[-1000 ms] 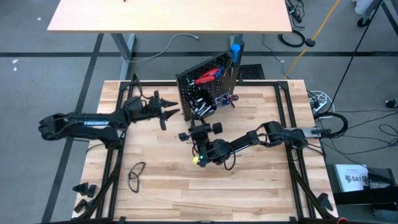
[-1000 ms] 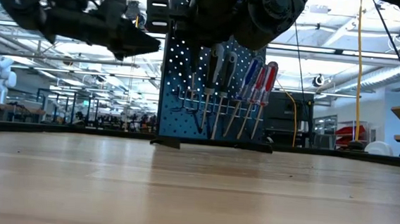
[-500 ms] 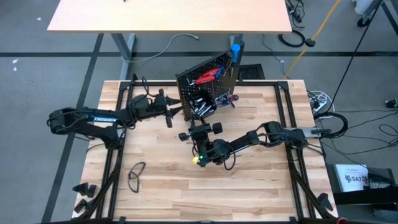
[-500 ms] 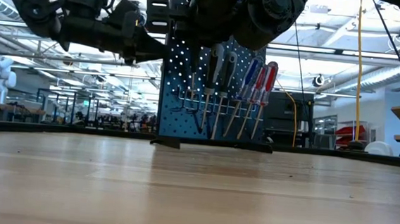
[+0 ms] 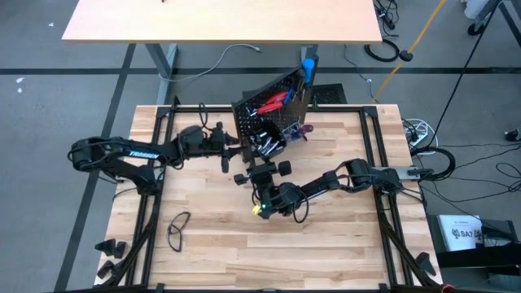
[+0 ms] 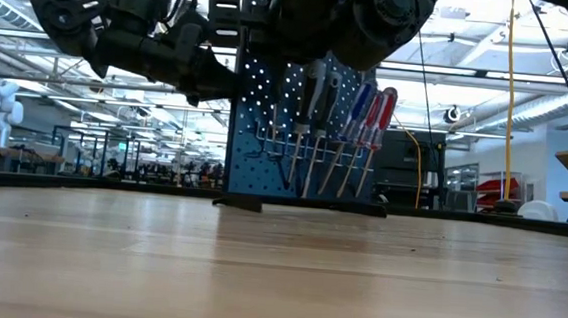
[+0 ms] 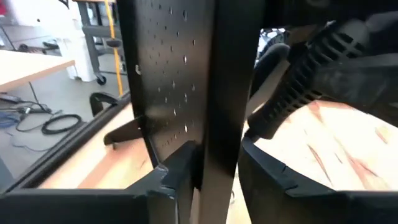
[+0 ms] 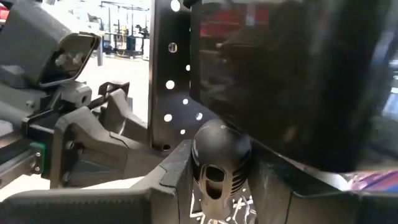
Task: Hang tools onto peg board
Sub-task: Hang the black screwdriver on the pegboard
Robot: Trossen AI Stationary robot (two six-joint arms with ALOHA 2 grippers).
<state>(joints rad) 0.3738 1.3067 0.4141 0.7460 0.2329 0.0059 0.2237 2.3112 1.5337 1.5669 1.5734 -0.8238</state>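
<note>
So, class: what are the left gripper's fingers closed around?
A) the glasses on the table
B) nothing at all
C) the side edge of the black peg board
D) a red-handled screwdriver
C: in the left wrist view the left gripper has a finger on each side of the peg board edge.

Even overhead light, soft shadows on my table (image 5: 326, 252). Ceiling lamps glare behind; my close wrist views are blurred.

I see a pale, planked wooden desk (image 5: 326, 244) with a smooth satin finish. The peg board (image 6: 266, 128) looks like matt black perforated metal. Its screwdrivers (image 6: 367, 120) show glossy plastic handles and bright metal shafts. My left hand (image 7: 214, 180) looks matt black plastic.
</note>
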